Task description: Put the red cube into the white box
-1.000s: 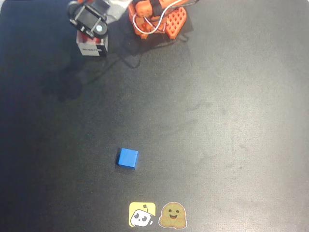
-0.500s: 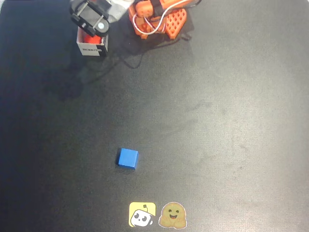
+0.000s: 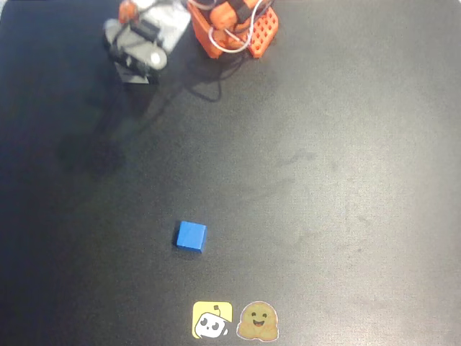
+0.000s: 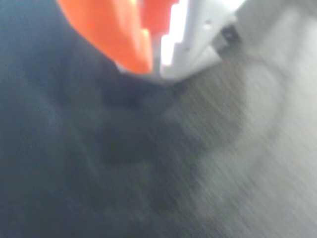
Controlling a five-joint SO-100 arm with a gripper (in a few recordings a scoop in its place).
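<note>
One claw, white box mostly hidden beneath

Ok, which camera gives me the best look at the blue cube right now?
The overhead view: the blue cube sits sharp and unobstructed on the black table. The wrist view is motion-blurred and faces dark tabletop past the gripper.

Overhead light: I see uneven light on the black table, with pale sheen patches mid-right.
Shadows: soft arm shadow lies lower left of the gripper.
Wrist view: heavily motion-blurred, streaked; orange finger out of focus.
</note>
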